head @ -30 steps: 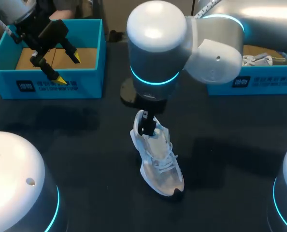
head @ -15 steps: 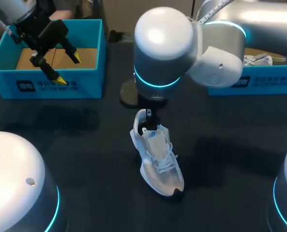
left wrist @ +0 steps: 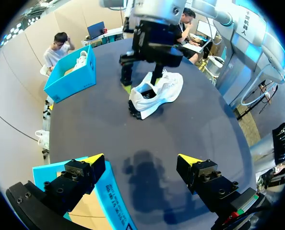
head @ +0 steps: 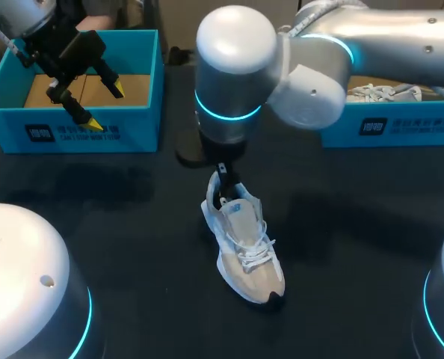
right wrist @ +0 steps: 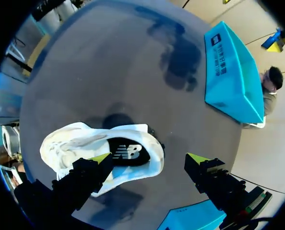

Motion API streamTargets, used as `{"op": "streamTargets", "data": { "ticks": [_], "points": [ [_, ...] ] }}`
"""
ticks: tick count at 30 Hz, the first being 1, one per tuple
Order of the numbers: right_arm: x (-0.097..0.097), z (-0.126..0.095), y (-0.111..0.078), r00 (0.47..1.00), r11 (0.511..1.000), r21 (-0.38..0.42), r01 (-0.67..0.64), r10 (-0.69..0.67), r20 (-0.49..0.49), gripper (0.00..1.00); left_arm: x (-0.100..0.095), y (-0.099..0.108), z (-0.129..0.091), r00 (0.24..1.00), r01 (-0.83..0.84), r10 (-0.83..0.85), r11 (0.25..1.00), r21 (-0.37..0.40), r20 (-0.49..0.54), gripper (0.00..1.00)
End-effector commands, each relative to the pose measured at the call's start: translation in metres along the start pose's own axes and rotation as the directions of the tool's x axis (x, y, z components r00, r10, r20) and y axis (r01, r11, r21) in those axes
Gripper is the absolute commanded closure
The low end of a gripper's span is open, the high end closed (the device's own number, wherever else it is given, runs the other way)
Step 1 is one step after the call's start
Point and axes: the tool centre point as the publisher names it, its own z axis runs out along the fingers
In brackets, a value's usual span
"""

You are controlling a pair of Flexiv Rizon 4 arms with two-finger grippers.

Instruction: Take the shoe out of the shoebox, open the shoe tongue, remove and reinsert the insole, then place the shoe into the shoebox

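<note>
A white sneaker (head: 252, 258) stands upright in the middle of the dark table, toe toward the front edge. My right gripper (head: 220, 187) hangs over its heel, open. In the right wrist view my right gripper (right wrist: 149, 158) straddles the heel collar: one fingertip sits over the shoe (right wrist: 61, 143) beside the dark insole (right wrist: 127, 153), the other hangs outside past the heel. My left gripper (head: 106, 106) is open and empty above the front wall of the left blue shoebox (head: 72, 133). From the left wrist, that gripper (left wrist: 141, 159) sees the shoe (left wrist: 161, 91) far ahead.
A second blue shoebox (head: 390, 127) at the back right holds another white shoe (head: 379, 93). The left box shows a bare cardboard floor (head: 87, 90). My right arm's large joint (head: 237, 75) hangs above the table's middle. Dark table surface lies around the sneaker.
My right arm's wrist swung right, then back left, with its gripper staying at the shoe's heel. More of the shoe's inside shows now. The left arm has not moved.
</note>
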Motion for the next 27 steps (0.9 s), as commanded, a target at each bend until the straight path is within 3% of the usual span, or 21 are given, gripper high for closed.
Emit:
{"op": "streamTargets", "data": {
  "ticks": [1,9,27],
  "points": [
    [-0.006,0.024,0.005,0.999,1.000,-0.006,0.009,-0.009,-0.036,0.00,0.001,0.000,0.000,1.000,0.000,0.000,1.000,-0.003,0.000,0.00],
    [-0.011,0.038,0.006,0.999,0.999,-0.003,0.033,-0.033,-0.039,0.00,0.001,0.000,0.000,1.000,0.000,0.000,1.000,-0.003,0.000,0.00],
    [-0.016,0.075,-0.011,0.995,0.999,-0.009,0.041,-0.042,-0.095,0.00,0.001,0.000,0.000,1.000,0.000,0.000,1.000,-0.003,0.000,0.00]
  ]
}}
